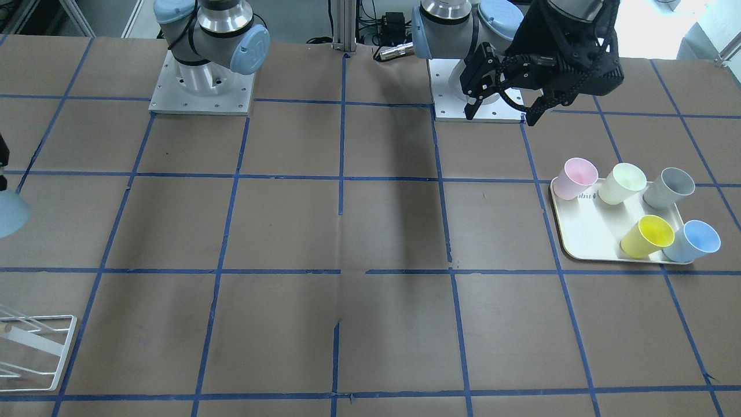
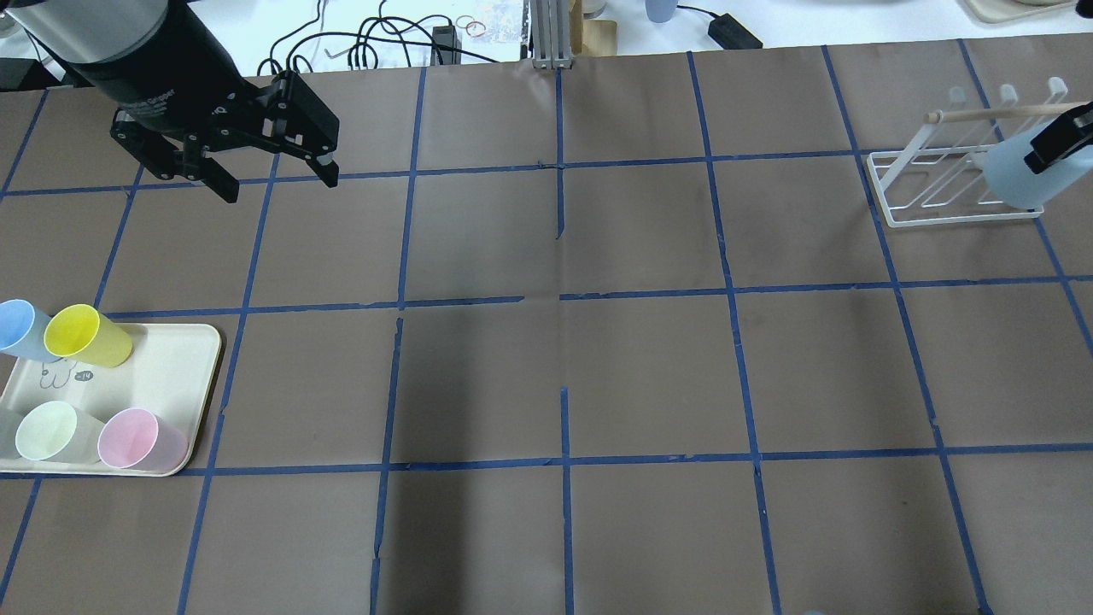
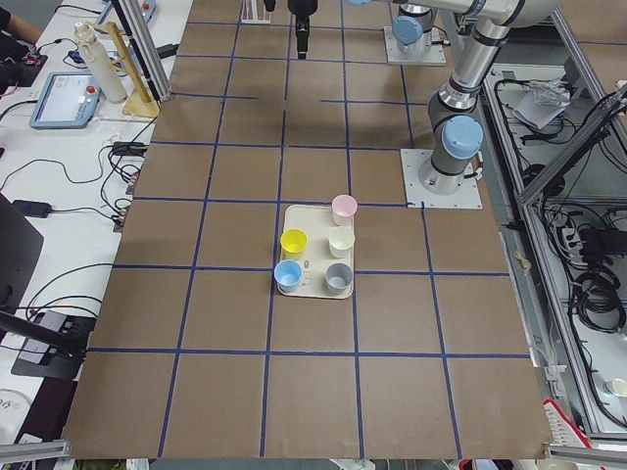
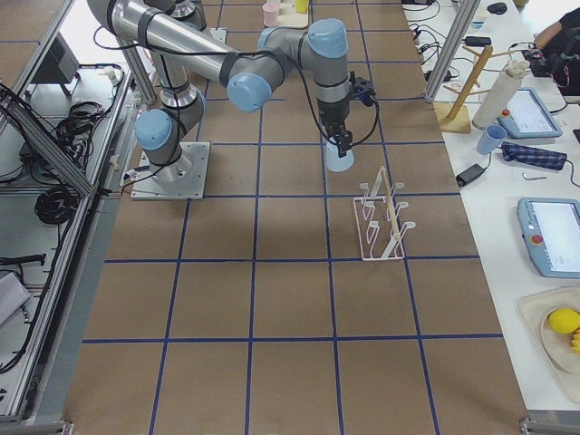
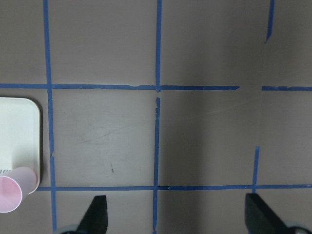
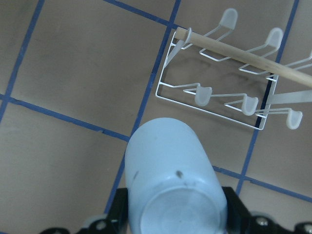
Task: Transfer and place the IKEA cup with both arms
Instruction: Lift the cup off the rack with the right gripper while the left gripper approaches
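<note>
Cup at rack, just lifted off.
Front: left gripper [image 1: 501, 119] jaws apart, empty, above table. Overhead: right gripper [image 2: 1055, 145] jaws clamped on upside-down blue cup [image 2: 1012, 175], far right corner of table [image 2: 649, 367], by rack [image 2: 990, 112]. Right wrist: carry cup away from rack, still held.

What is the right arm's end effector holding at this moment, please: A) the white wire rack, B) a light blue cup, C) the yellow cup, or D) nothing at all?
B: in the right wrist view the right end effector is shut on the light blue cup, with a finger on either side of it, close to the white wire rack.
</note>
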